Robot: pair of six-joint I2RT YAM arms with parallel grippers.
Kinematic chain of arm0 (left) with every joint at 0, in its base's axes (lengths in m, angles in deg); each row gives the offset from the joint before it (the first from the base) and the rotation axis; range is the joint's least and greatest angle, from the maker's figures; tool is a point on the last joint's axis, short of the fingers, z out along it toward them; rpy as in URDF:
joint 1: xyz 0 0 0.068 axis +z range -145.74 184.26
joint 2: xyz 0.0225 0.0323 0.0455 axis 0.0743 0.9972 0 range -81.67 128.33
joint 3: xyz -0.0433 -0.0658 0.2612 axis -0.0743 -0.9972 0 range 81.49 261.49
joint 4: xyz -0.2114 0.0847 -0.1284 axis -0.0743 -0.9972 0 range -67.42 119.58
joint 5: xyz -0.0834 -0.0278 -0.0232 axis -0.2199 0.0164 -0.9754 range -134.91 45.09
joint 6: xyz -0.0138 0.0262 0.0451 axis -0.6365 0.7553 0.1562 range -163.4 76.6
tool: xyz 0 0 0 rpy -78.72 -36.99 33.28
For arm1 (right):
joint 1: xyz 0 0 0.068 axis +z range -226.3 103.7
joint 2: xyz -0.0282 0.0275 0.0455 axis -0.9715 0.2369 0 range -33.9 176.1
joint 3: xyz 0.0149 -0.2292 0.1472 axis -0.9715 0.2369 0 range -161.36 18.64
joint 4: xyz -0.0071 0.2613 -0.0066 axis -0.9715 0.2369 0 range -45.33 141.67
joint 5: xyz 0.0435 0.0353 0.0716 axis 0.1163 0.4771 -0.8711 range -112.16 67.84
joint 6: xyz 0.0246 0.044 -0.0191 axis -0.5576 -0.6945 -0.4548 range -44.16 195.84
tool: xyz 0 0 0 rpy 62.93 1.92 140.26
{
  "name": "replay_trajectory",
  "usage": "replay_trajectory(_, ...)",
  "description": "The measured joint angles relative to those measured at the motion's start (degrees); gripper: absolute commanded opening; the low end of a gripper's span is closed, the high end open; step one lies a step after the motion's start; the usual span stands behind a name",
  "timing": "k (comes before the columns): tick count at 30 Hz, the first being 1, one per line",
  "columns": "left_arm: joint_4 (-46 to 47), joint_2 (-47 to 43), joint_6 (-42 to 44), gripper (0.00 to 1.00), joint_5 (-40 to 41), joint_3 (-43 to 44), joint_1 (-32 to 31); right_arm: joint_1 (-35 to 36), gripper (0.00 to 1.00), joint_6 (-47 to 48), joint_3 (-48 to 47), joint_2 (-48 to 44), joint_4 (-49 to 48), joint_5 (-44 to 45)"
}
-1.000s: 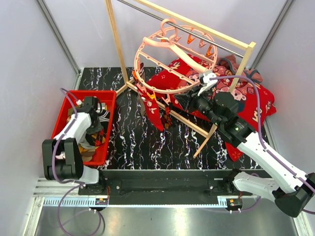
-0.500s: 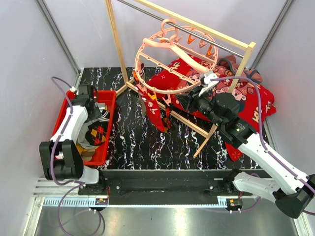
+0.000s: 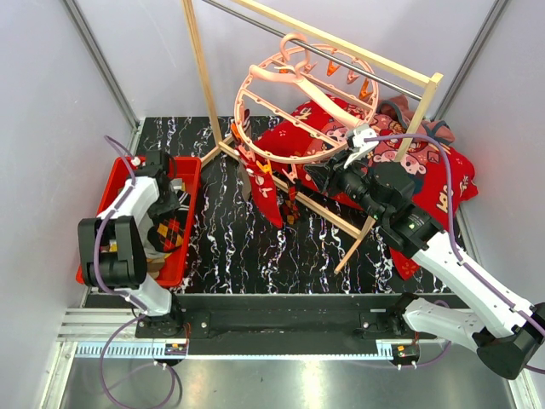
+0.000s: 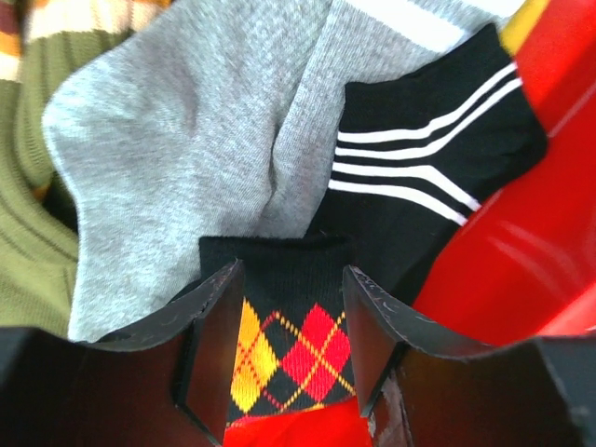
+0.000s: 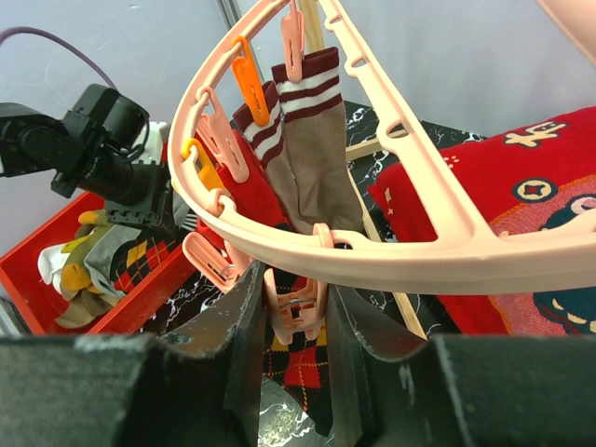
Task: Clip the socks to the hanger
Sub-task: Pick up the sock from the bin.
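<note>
The pink ring hanger (image 3: pixel 238 106) hangs from the rack bar, with a red sock (image 3: pixel 264 192) and other socks clipped along its near-left rim. My right gripper (image 3: pixel 328 175) is under the ring (image 5: pixel 419 251), shut on a pink clip (image 5: pixel 296 312). An argyle sock (image 5: pixel 303 358) hangs below that clip, and a taupe sock with maroon stripes (image 5: pixel 312 177) hangs behind it. My left gripper (image 3: pixel 162 209) is down in the red bin (image 3: pixel 119 183). It stands open (image 4: pixel 291 279), jaws either side of an argyle sock's cuff (image 4: pixel 289 345). Grey (image 4: pixel 186 158), black-striped (image 4: pixel 428 177) and olive (image 4: pixel 23 251) socks lie around it.
The pale wooden rack frame (image 3: pixel 197 77) stands over the black marble mat, one foot bar (image 3: pixel 358 243) running toward my right arm. A big red cartoon-printed cloth (image 3: pixel 426 170) lies at the back right. The bin's red wall (image 4: pixel 521 242) is close on the left gripper's right.
The left arm has shifted about inside the bin and its jaws have widened, now straddling the argyle sock. The right gripper has stayed on the clip.
</note>
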Motion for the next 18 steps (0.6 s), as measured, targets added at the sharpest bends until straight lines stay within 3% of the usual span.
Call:
replay_trajectory(5, 0.6, 2.9, 0.0, 0.31, 0.3, 0.0, 0.0, 0.0, 0.00, 0.0, 0.1, 0.0, -0.1, 0.0)
replay_trajectory(8, 0.7, 3.9, 0.1, 0.14, 0.5, 0.0, 0.0, 0.0, 0.01, 0.0, 0.2, 0.0, -0.2, 0.0)
replay_trajectory(18, -0.4, -2.2, 0.6, 0.12, 2.6, 0.0, 0.0, 0.0, 0.00, 0.0, 0.5, -0.6, -0.3, 0.0)
